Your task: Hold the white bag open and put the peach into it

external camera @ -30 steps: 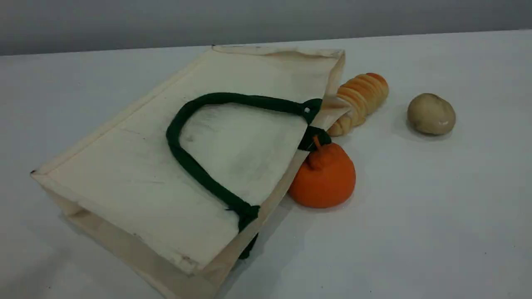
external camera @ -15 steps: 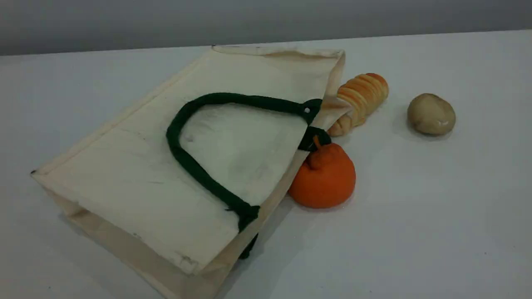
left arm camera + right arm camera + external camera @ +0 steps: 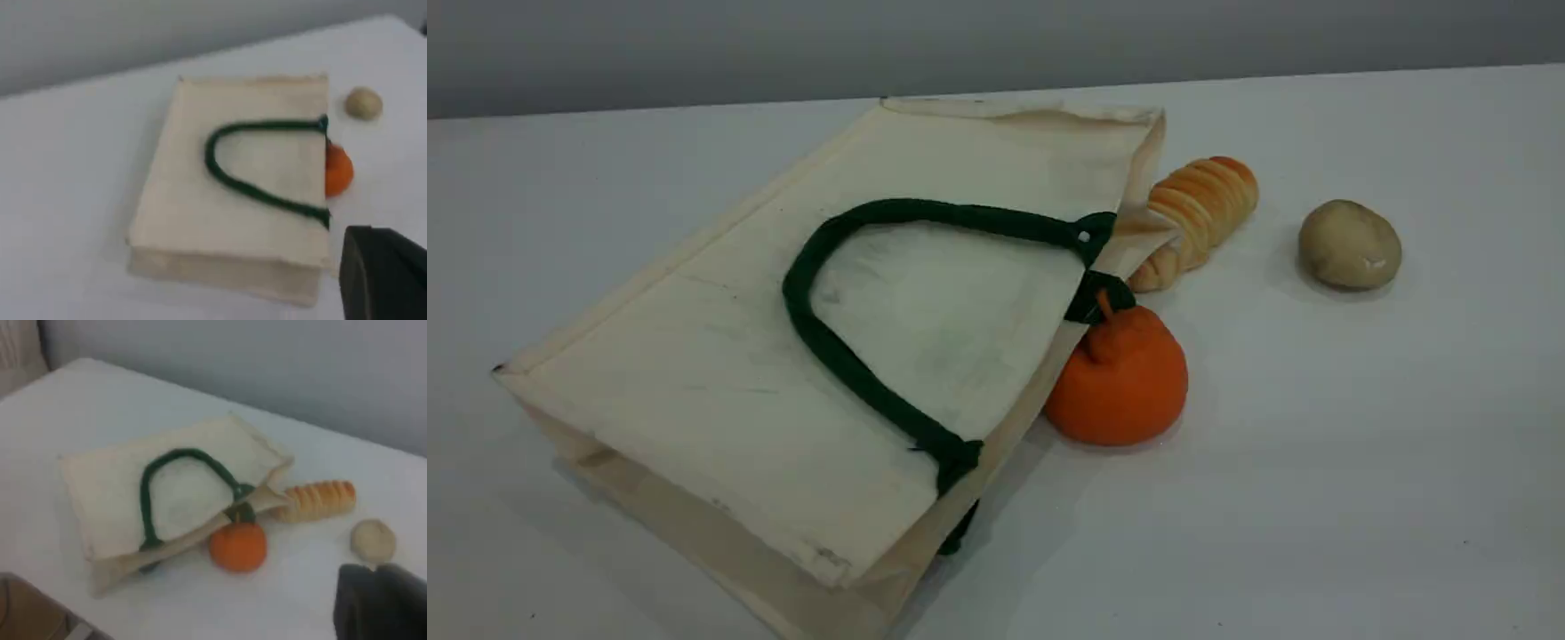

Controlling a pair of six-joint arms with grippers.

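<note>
Your left gripper [image 3: 383,273] shows only as a dark fingertip at the bottom right corner of its own wrist view, closed with nothing between its jaws, hanging well above and apart from the white bag [image 3: 233,187]. Your right gripper [image 3: 380,600] shows as two dark fingertips pressed together at the bottom right of its wrist view, closed as well and holding nothing, high over the table [image 3: 1316,498] on the near side of the food items. Neither arm reaches into the scene view. From there you see the white bag [image 3: 783,356] lying flat on its side, its mouth facing right and barely parted, with one dark green handle [image 3: 845,356] looped across the upper panel and the second handle [image 3: 1089,302] peeking out at the mouth. Just beside that mouth sits an orange stemmed fruit [image 3: 1120,378], touching the bag's edge, its stem right against the second handle. Behind it a ridged, golden bread roll [image 3: 1196,218] lies with one end tucked at the bag's opening. Farther right, well apart from the bag, sits a beige-brown potato-like lump [image 3: 1349,244]. You will not find the peach in any of the three views, so where it lies cannot be told.
</note>
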